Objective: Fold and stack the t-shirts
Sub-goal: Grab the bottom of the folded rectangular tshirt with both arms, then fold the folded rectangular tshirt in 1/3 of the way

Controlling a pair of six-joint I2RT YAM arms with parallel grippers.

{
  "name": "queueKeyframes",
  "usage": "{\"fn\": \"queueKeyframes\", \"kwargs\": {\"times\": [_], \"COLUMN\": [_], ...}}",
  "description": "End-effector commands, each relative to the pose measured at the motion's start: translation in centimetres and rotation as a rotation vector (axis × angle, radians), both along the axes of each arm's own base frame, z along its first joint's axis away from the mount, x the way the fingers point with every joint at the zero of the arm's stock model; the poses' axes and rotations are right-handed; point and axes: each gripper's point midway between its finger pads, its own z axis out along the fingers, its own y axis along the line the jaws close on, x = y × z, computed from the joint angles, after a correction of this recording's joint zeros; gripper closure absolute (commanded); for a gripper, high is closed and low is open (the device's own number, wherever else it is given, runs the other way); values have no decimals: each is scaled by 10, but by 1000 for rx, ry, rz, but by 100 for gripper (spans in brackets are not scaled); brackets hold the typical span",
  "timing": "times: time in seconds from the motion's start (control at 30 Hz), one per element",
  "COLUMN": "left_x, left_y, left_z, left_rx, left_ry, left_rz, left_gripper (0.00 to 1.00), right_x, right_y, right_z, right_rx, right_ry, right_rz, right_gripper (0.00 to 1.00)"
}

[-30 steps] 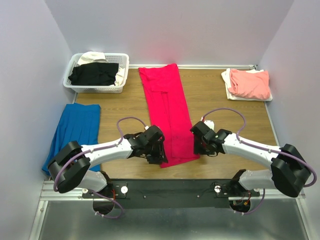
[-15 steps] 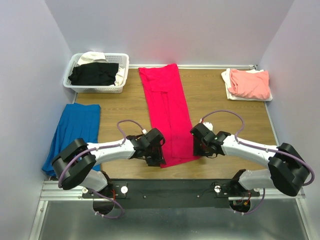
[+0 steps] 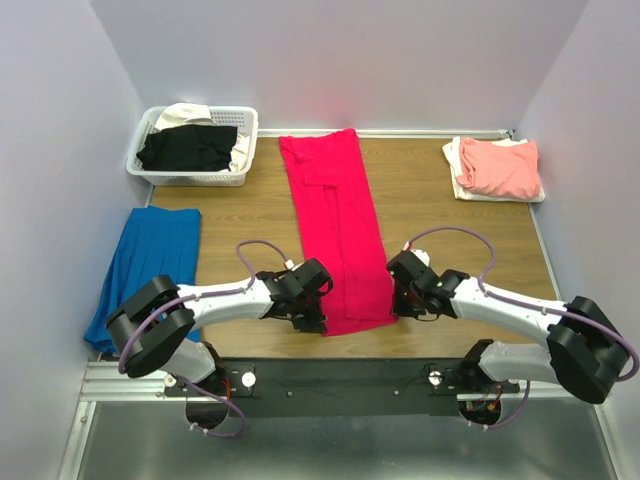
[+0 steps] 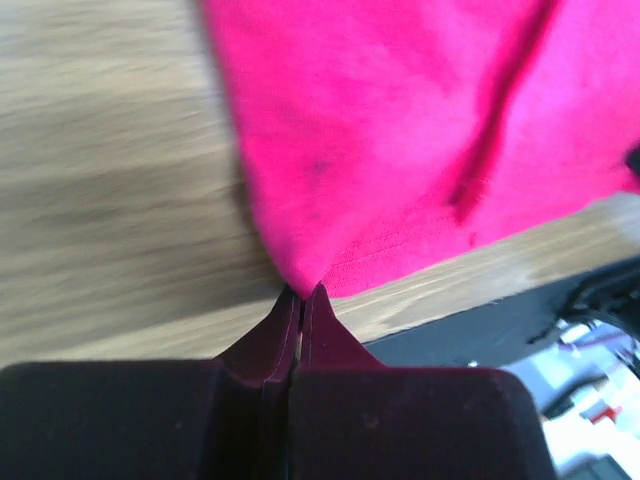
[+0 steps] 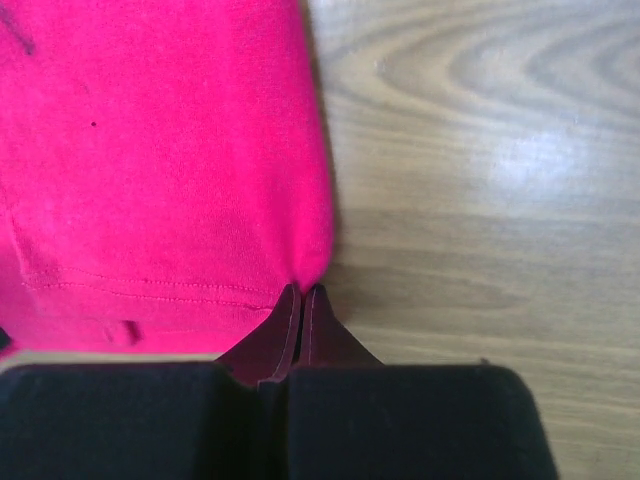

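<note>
Crimson tee (image 3: 332,225) lies as a long narrow strip down the middle of the wood surface (image 3: 450,220), with its far end at the back edge and its near hem between the two arms. Double hem stitching is clear in both wrist views.

Left jaws: pressed together, pinching the near-left hem corner of the tee right at the tips. The rest of the cloth fans out far and right of them.

Right jaws: pressed together, pinching the near-right hem corner. The tee lies to their left and bare wood to their right.

Both arms are low, at the near end of the strip.

Far left: white lattice basket (image 3: 190,181) holding a black tee (image 3: 188,148) and a cream tee (image 3: 180,116).

Far right: salmon-pink tee (image 3: 500,168) folded on top of a white tee (image 3: 458,172).

Left edge: blue cloth (image 3: 155,255), well apart from the jaws.
</note>
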Motion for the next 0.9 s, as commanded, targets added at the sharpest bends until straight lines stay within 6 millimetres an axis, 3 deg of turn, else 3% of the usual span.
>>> {"fn": "queueKeyframes", "kwargs": {"times": [0.0, 0.27, 0.53, 0.7, 0.73, 0.77, 0.83, 0.87], "left_x": [-2, -14, -21, -8, -3, 5, 15, 25], "left_y": [37, 60, 65, 63, 63, 57, 65, 60], "left_z": [7, 20, 24, 40, 43, 54, 57, 70], "left_rx": [132, 115, 87, 99, 107, 94, 165, 164], "left_ry": [-25, -30, -21, -71, -93, -119, -157, -187], "left_rz": [95, 169, 181, 206, 215, 224, 244, 253], "left_gripper": [100, 100, 100, 100, 100, 100, 100, 100], "right_x": [-30, -53, -68, -37, -28, -23, -9, -1], "right_y": [-11, -7, 9, 14, 22, 23, 23, 28], "right_z": [-5, 8, 22, 53, 66, 69, 76, 85], "right_rx": [12, 79, 110, 50, 57, 41, 0, 4], "right_ry": [88, 113, 106, -13, -43, -58, -103, -130], "right_rz": [5, 23, 57, 46, 48, 46, 37, 34], "right_gripper": [99, 99, 99, 99, 99, 99, 99, 99]}}
